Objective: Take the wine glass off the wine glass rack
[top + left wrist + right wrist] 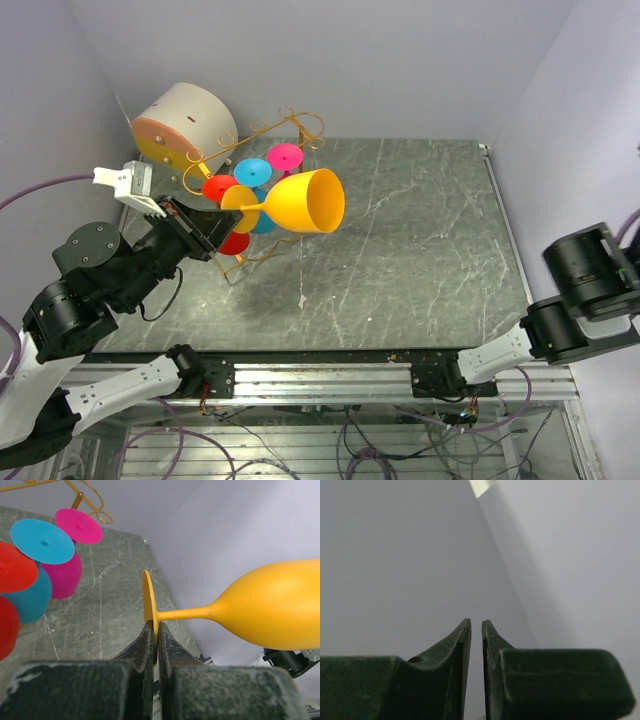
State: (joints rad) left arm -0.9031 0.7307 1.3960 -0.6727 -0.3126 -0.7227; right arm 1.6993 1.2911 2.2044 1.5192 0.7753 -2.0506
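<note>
A yellow wine glass [305, 203] lies on its side in the air, bowl [270, 605] pointing right. My left gripper [155, 625] is shut on the edge of its round foot [147, 602]; in the top view that gripper [225, 215] sits just in front of the wine glass rack [290, 125]. The rack is gold wire with scroll ends [85, 492] at the table's back left. The yellow foot appears apart from the rails. My right gripper [476, 622] faces a blank wall, a narrow gap between its fingers and nothing in it.
Red [218, 187], blue [252, 172] and pink [284, 157] glasses hang upside down on the rack. A cream drum with an orange face [185, 125] stands behind it. The right arm [590, 280] is folded at the table's right edge. Grey walls close in on the marble table [420, 250].
</note>
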